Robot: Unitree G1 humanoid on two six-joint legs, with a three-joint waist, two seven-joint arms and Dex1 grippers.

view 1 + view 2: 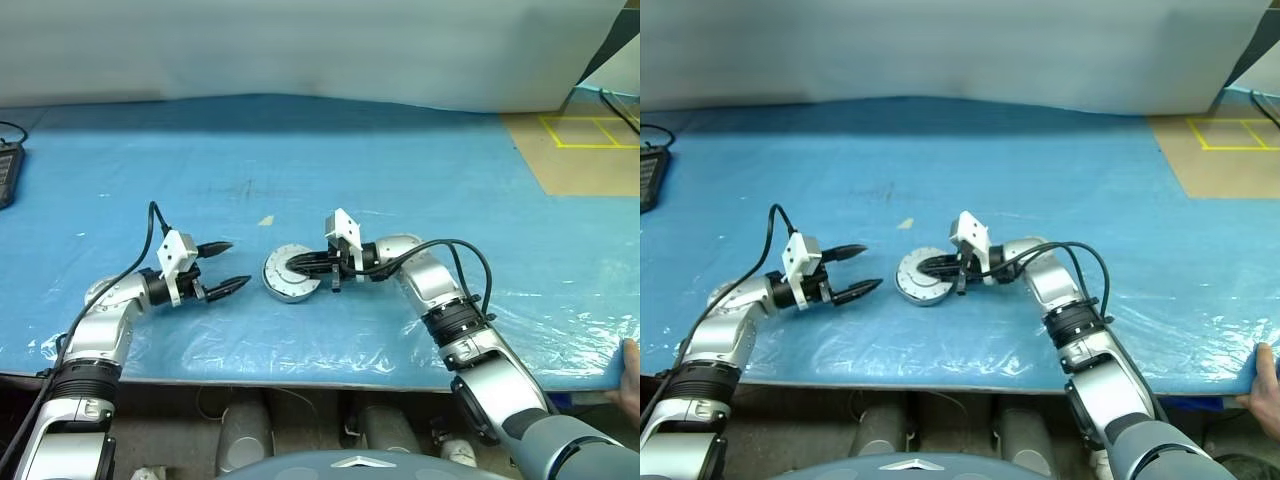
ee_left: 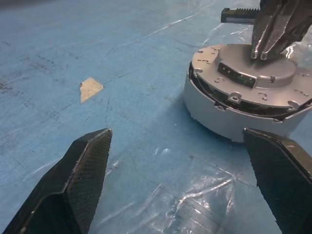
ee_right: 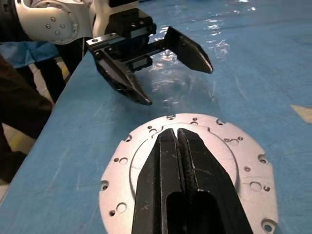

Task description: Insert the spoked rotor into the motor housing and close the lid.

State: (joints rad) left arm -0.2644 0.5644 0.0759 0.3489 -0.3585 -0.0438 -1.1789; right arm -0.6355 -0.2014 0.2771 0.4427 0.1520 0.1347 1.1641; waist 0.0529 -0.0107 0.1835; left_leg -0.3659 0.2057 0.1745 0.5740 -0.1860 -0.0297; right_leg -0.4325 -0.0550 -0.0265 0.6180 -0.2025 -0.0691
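The motor housing [image 2: 219,124] stands on the blue mat between my arms. On it lies the lid [image 2: 275,73], plain silver face up, with a dark gap under its near rim. The spoked rotor is hidden. My right gripper [image 3: 176,132] is shut, and its fingertips rest on the lid's [image 1: 281,284] raised centre; nothing is held. A short way to the left of the housing, my left gripper [image 1: 236,265] is open, pointing at it with nothing between its fingers [image 2: 85,161].
A small tan scrap [image 1: 266,221] lies on the mat behind the housing. A black device [image 1: 8,172] sits at the far left edge. A person's hand [image 1: 630,372] holds the table's front right corner. Clear film covers the mat near the front edge.
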